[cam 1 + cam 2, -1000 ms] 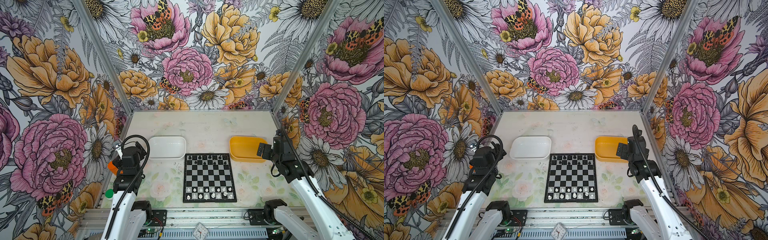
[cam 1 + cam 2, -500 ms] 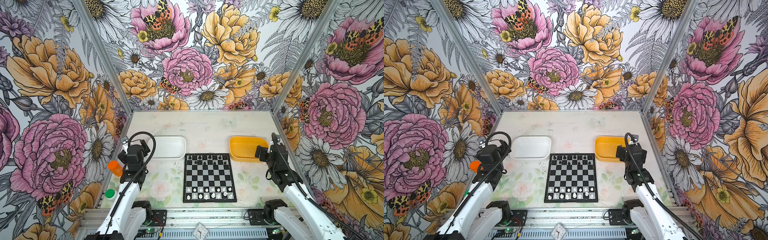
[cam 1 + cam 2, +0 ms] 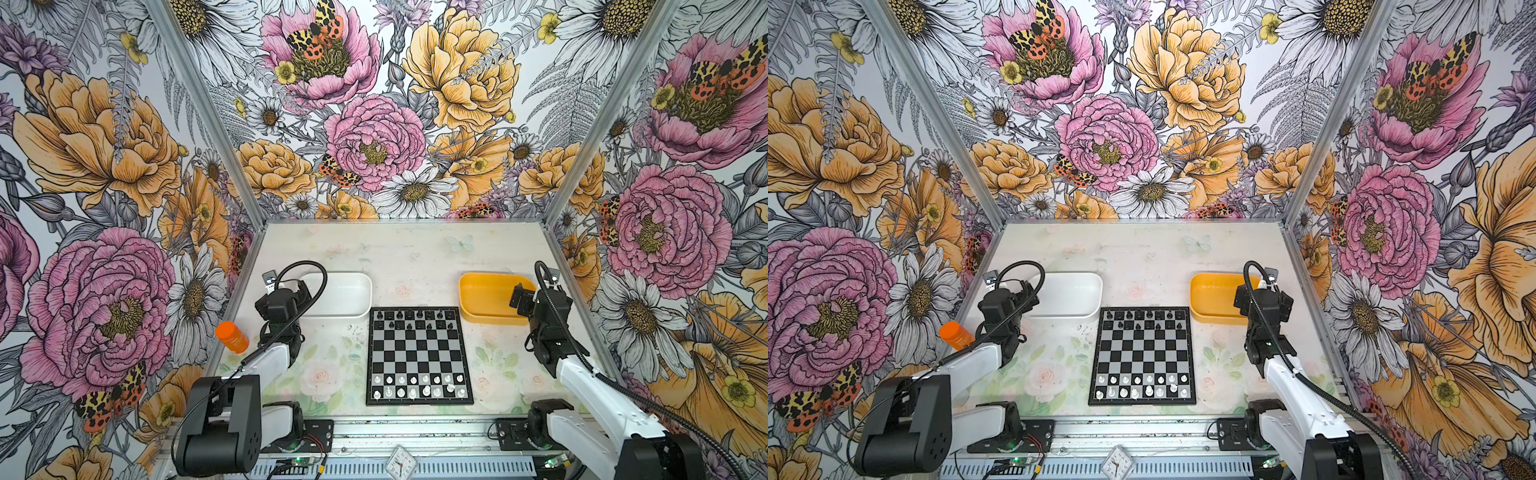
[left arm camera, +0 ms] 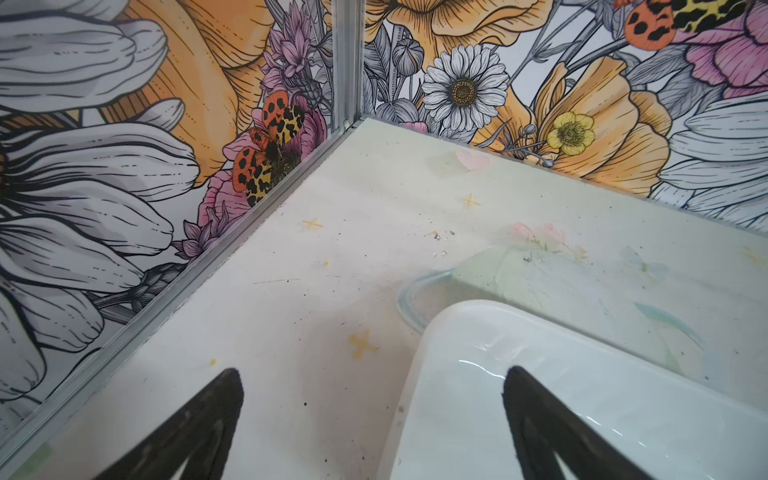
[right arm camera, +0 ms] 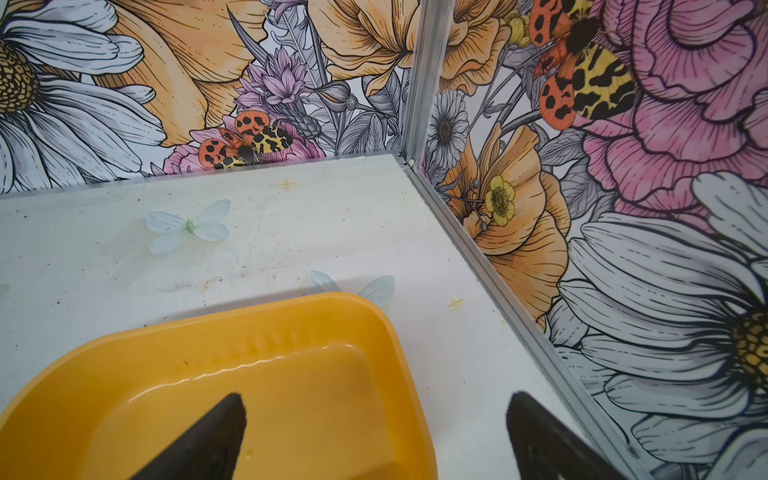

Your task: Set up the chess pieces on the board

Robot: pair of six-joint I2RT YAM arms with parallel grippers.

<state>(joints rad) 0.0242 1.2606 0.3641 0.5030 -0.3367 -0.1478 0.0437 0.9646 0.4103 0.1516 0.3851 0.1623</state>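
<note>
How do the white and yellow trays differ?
The white tray is glossy white, the yellow tray orange-yellow. White tray sits off the board's far-left corner, yellow tray far-right. The left gripper hangs, jaws open, over the white tray's rim; the right gripper over the yellow tray's. Both look empty, same shape.

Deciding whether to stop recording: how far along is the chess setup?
Looks done: glossy black chessmen stand in the far two rows of the black-and-silver board, translucent white chessmen in the near two; white plastic tray and yellow plastic tray look empty. In hand: nothing, left gripper and right gripper open. Left: perhaps straightening; too small to tell.
</note>
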